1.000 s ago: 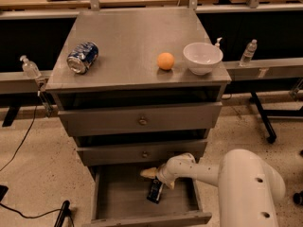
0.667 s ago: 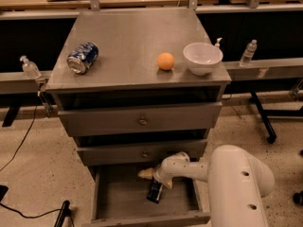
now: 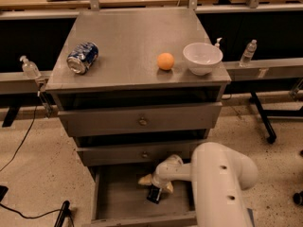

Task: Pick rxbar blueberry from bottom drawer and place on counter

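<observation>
The bottom drawer (image 3: 118, 200) is pulled open below the two knobbed drawers. The rxbar blueberry (image 3: 154, 194), a small dark bar, lies on the drawer floor right of the middle. My gripper (image 3: 155, 184) reaches into the drawer from the right, its white arm (image 3: 222, 183) filling the lower right. Its tan fingers (image 3: 145, 179) are apart, one on each side of the bar's upper end, low over it. The bar still rests on the drawer floor. The counter (image 3: 128, 41) is the grey metal cabinet top above.
On the counter lie a blue-and-silver soda can (image 3: 82, 57) on its side at the left, an orange ball (image 3: 165, 61) and a white bowl (image 3: 202, 58) at the right. Wooden benches run behind. Bottles (image 3: 248, 53) stand on side rails. A cable lies on the floor at the left.
My arm has shifted left and bulks larger in view. The gripper has come down a little over the bar. The bar has not moved.
</observation>
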